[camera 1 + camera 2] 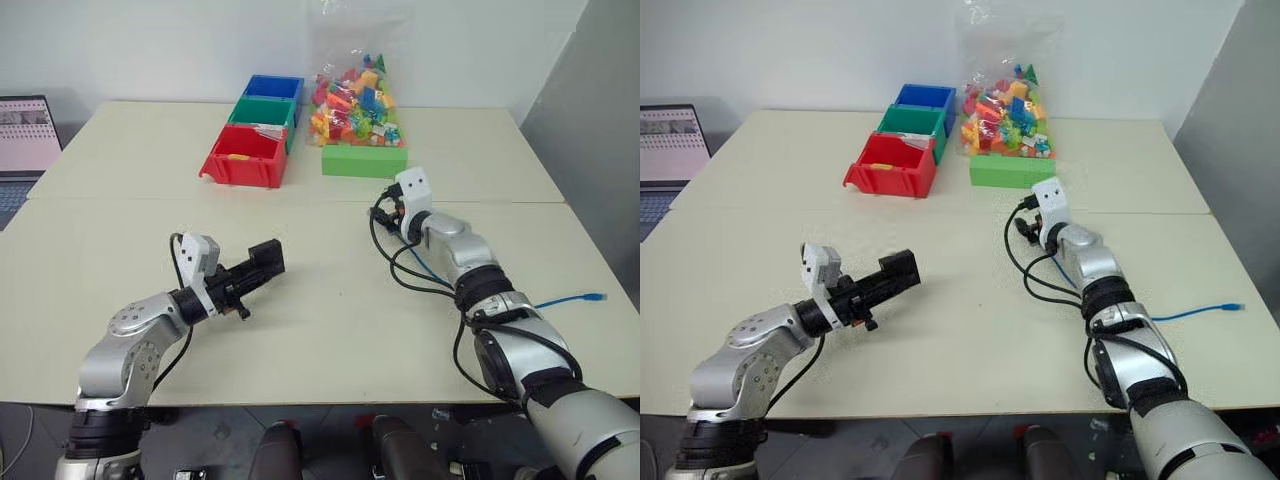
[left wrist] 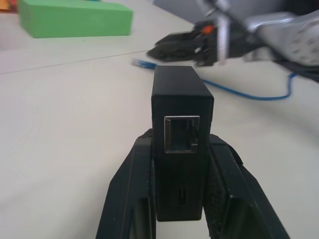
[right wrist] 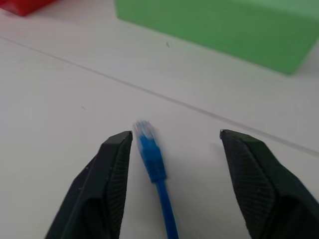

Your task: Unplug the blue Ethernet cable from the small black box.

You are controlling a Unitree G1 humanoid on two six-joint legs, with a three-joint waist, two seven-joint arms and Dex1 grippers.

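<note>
A cream table (image 1: 330,330) is standing against a white wall, carrying red (image 1: 243,158), green (image 1: 264,112) and blue bins (image 1: 274,88) and a bag of bright blocks (image 1: 357,100). The left gripper (image 2: 180,199) is clamping the small black box (image 2: 182,124), whose port is gaping empty in its wrist view. The right gripper (image 3: 174,149) is standing spread, the blue Ethernet cable (image 3: 152,159) between its fingers, seemingly lying loose on the table.

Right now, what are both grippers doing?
Left gripper: jaws shut on the small black box, its port empty.
Right gripper: jaws open, the blue Ethernet cable plug lying loose between them.
</note>
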